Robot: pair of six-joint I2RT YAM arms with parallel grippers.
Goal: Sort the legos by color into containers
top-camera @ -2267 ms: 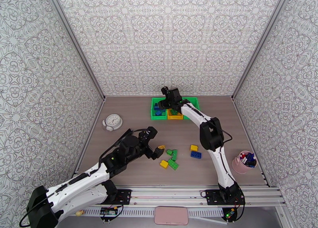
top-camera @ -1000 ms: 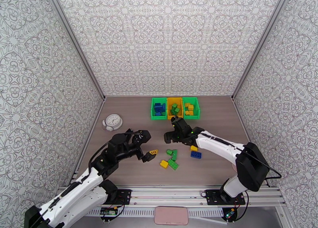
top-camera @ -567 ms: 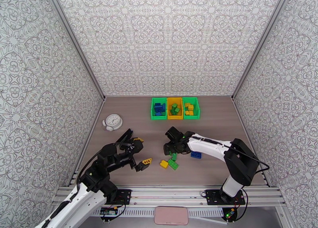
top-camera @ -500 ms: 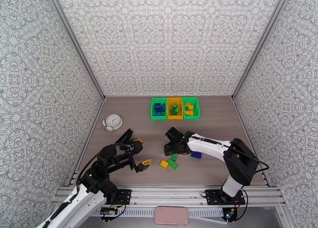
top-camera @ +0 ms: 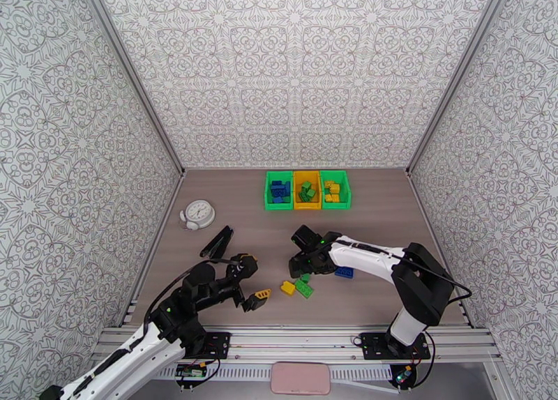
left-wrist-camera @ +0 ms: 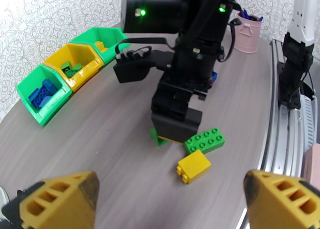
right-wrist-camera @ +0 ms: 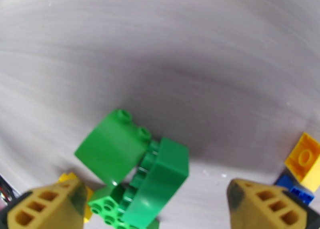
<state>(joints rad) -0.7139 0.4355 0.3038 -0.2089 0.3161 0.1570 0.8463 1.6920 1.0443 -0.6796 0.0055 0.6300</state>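
Observation:
Three containers stand in a row at the back: a green bin [top-camera: 278, 190] with blue legos, a yellow bin [top-camera: 307, 190] with green legos, and a green bin [top-camera: 335, 189] with yellow legos. Loose legos lie mid-table: a yellow brick [top-camera: 287, 287], a long green brick [top-camera: 305, 289] and a blue brick [top-camera: 343, 272]. My right gripper [top-camera: 301, 263] hangs open right over two leaning green bricks [right-wrist-camera: 114, 146], which lie between its fingers [right-wrist-camera: 48, 206], untouched. My left gripper [top-camera: 254, 278] is open and empty, to the left of the pile, facing the yellow brick [left-wrist-camera: 194, 166].
A white clock [top-camera: 197, 213] sits at the left, with a slim black object [top-camera: 217, 241] on the table near it. A pink cup [left-wrist-camera: 248, 32] of pens stands at the right, beyond the right arm. A metal rail [top-camera: 300, 338] borders the near edge.
My right gripper came from the bins down to the green bricks and lowered over them. My left arm drew back toward the near left, still open.

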